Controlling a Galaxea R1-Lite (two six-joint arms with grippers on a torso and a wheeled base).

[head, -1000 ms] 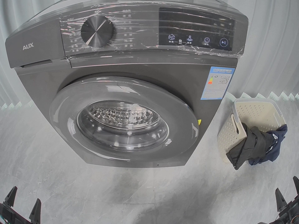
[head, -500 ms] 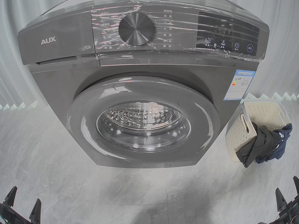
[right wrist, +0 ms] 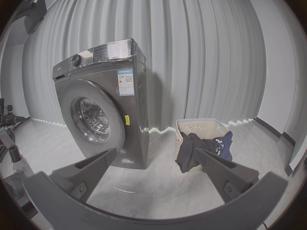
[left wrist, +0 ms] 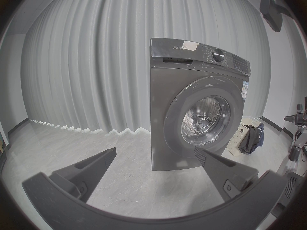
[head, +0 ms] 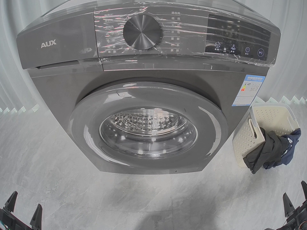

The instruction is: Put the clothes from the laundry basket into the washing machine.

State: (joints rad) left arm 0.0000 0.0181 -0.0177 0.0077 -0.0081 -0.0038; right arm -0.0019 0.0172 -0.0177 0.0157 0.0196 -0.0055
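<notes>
A grey front-loading washing machine (head: 147,80) stands straight ahead with its round door (head: 148,130) closed; it also appears as the washing machine (left wrist: 195,103) and the washing machine (right wrist: 102,109). To its right on the floor sits a cream laundry basket (head: 278,114), also the basket (right wrist: 200,126). A black garment (head: 267,150) and a dark blue one (head: 289,150) hang over its front rim. My left gripper (head: 24,206) is low at the near left, open and empty. My right gripper (head: 295,197) is low at the near right, open and empty, well short of the basket.
Pale marble-look floor (head: 96,189) stretches between me and the machine. A pleated grey curtain (left wrist: 80,74) lines the wall behind. My own other arm and head show at the side of each wrist view.
The whole head picture has shifted: the machine now sits further right and slightly lower in it, so the camera moved. Both grippers hold the same places, open.
</notes>
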